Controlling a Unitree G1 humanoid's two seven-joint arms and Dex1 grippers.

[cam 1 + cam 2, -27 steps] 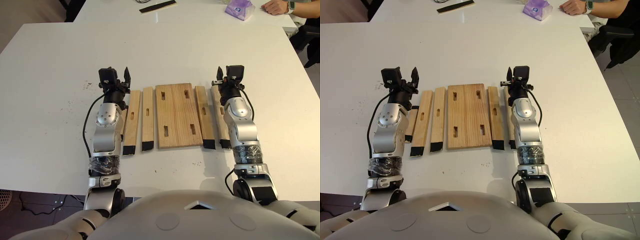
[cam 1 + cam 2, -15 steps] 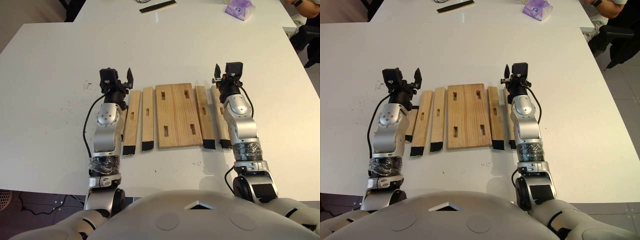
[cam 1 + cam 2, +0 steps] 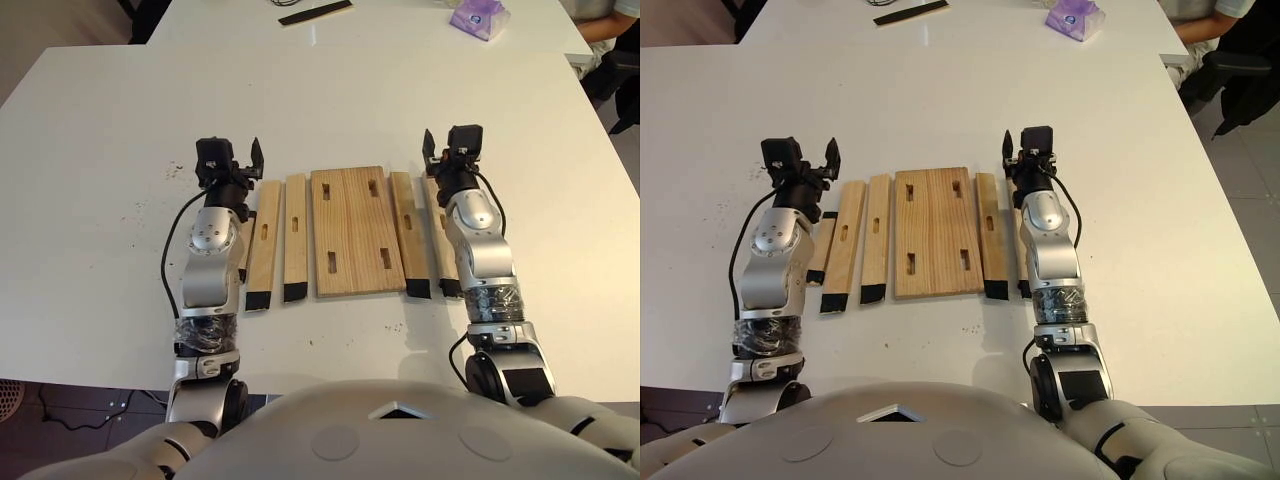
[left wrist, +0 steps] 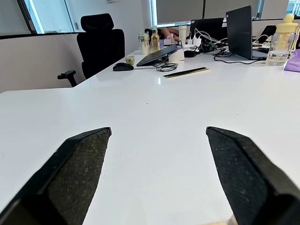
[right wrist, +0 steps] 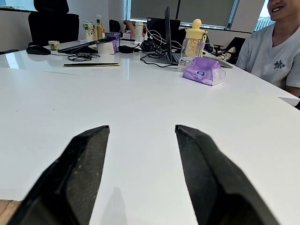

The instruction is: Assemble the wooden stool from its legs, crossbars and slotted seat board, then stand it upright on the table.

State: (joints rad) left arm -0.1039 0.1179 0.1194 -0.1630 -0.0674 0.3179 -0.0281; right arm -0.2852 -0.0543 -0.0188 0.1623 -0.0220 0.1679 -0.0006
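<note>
— How do our hands stand?

— Both are released. Our left gripper (image 4: 158, 130) has its dark fingers (image 4: 75, 173) spread wide, with bare table between them. Our right gripper (image 5: 142, 127) is parted too and grasps nothing.

— Where are the stool parts from there?

— In the head views our left gripper sits left of centre, just beside the far end of the left slats (image 3: 262, 238). Our right one sits right of centre, at the far end of the outermost right slat (image 3: 437, 225), which our forearm partly covers. The seat board (image 3: 352, 230) lies flat in the middle of the frame between our arms, four slots up, with a slat close along each long edge. Everything lies unassembled on the white table (image 3: 120, 120).

— What do the wrist views add?

— The gap between the fingers, and the far desks: a laptop (image 4: 241, 26), a yellow-capped bottle (image 5: 193, 44), a purple pack (image 5: 204, 71) and a black strip (image 4: 185, 72).

— Any writing?

— There is print on the pack, too small for us to read.
</note>
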